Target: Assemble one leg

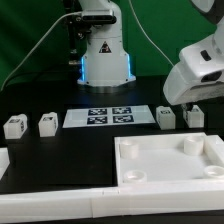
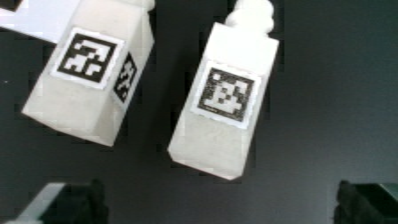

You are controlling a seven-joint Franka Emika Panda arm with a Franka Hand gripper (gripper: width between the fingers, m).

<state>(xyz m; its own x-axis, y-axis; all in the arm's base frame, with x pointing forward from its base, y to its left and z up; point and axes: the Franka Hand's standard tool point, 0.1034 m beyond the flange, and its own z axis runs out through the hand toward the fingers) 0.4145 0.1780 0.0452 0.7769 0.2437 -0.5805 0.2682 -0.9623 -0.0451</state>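
The leg [image 2: 228, 95], a white post with a black-and-white tag on its side, is seen in the wrist view on the black desk [image 2: 311, 120]. It lies ahead of the claw [image 2: 214, 205], roughly in line with the gap between the fingertips [image 2: 63, 200] but not yet inside that gap. A second leg [image 2: 98, 70] is placed just beside it, the two apart from each other. The claw is spread wide and nothing is gripped; both dark fingertips are well clear of either post.

In the exterior view, the arm [image 1: 200, 65] is held above a right-hand pair [image 1: 165, 117] of posts at the exterior view's right. Which of the two is the leg cannot be told. The marker board [image 1: 97, 116] is found between this pair and a left-hand pair [image 1: 47, 123] of posts. The large white tray [image 1: 165, 165] is set nearer the camera, and the robot base [image 1: 105, 55] is seen behind the marker board.
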